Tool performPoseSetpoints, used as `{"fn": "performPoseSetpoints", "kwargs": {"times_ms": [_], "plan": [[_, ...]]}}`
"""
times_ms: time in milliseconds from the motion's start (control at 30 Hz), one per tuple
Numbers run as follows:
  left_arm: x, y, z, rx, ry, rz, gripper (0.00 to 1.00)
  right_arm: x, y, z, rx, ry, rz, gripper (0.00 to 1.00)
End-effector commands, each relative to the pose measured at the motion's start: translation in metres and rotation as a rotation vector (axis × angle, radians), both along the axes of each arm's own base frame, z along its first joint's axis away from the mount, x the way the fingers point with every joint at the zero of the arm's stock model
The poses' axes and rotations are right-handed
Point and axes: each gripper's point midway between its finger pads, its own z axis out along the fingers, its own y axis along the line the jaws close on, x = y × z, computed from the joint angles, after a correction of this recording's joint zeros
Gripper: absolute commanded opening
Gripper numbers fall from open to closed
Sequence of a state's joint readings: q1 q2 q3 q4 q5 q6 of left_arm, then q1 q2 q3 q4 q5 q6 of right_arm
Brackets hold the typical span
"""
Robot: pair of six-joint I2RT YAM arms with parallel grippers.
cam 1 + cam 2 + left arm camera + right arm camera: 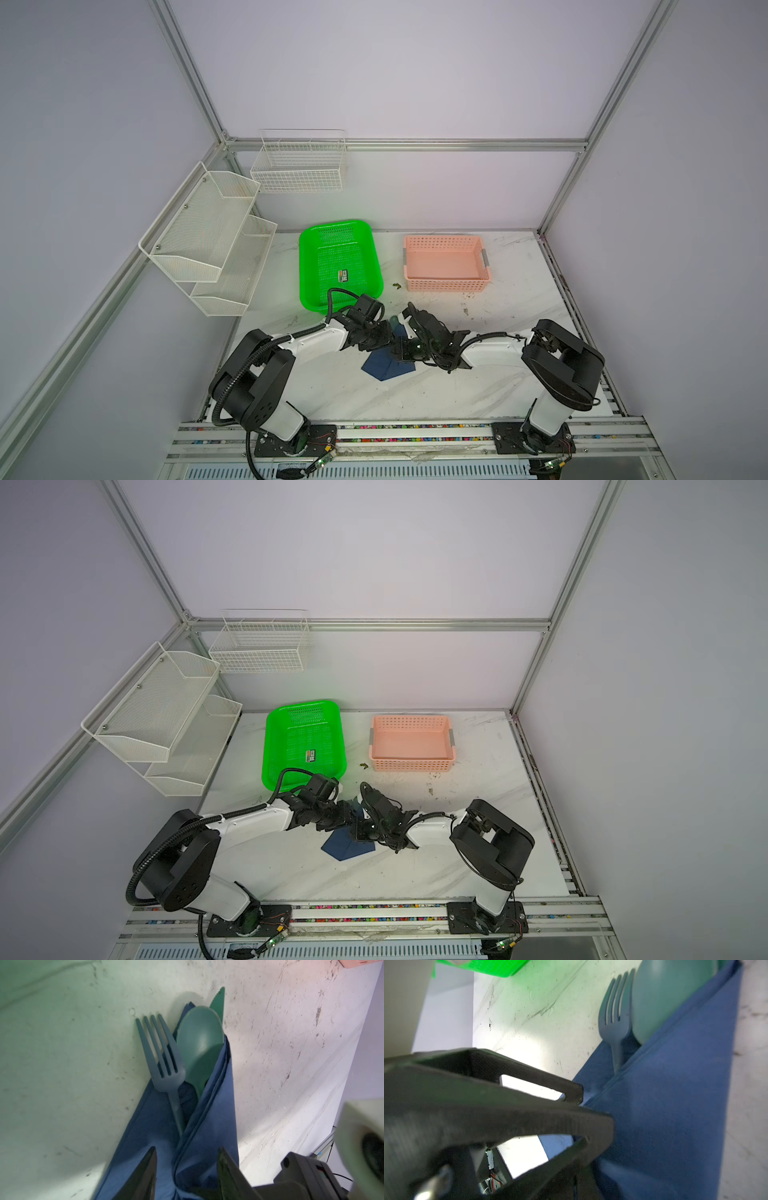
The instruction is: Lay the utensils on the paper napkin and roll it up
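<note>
A white marbled bench (415,399) fills the pale-walled cell. Two arms, the left arm (316,345) and the right arm (490,353), meet at its middle. Two baskets stand at the back: a green basket (307,266) at 11 o'clock and a pink basket (446,284) at 1. One navy paper napkin (384,368) lies mid-bench, folded over the utensils (393,321). The left hand (187,1149) has its fingers apart, astride the fold. The right hand (596,1110) is pinched together, its tip against the paper. Three heads poke out toward 12: one fork (164,1059), one spoon (199,1043), one knife (219,1004).
</note>
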State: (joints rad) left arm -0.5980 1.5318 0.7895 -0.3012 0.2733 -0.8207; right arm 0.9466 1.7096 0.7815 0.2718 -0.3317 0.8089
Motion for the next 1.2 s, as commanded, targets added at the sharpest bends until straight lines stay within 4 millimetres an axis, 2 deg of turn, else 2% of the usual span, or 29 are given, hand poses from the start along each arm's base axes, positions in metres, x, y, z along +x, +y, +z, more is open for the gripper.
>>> {"fn": "performPoseSetpoints", "kwargs": {"times_ms": [0, 533, 633, 767, 867, 1033, 1167], "plan": [[0.001, -0.007, 0.002, -0.015, -0.005, -0.022, 0.39, 0.005, 0.01, 0.017, 0.041, -0.041, 0.006, 0.0], [-0.001, -0.009, -0.005, -0.011, 0.006, -0.045, 0.07, 0.006, 0.013, 0.024, 0.053, -0.052, 0.005, 0.01], [-0.002, -0.007, -0.012, 0.005, 0.014, -0.054, 0.04, 0.006, 0.013, 0.027, 0.051, -0.057, 0.006, 0.1], [-0.005, -0.005, -0.021, 0.028, 0.027, -0.069, 0.01, 0.002, 0.011, 0.034, 0.058, -0.055, 0.017, 0.31], [-0.005, -0.001, -0.023, 0.051, 0.024, -0.07, 0.01, -0.004, 0.011, 0.045, 0.079, -0.047, 0.039, 0.42], [-0.005, 0.001, -0.024, 0.059, 0.023, -0.073, 0.01, -0.003, 0.001, 0.076, 0.08, -0.076, 0.017, 0.45], [-0.005, 0.0, -0.023, 0.054, 0.016, -0.08, 0.01, 0.017, -0.027, 0.099, 0.044, -0.152, -0.098, 0.44]]}}
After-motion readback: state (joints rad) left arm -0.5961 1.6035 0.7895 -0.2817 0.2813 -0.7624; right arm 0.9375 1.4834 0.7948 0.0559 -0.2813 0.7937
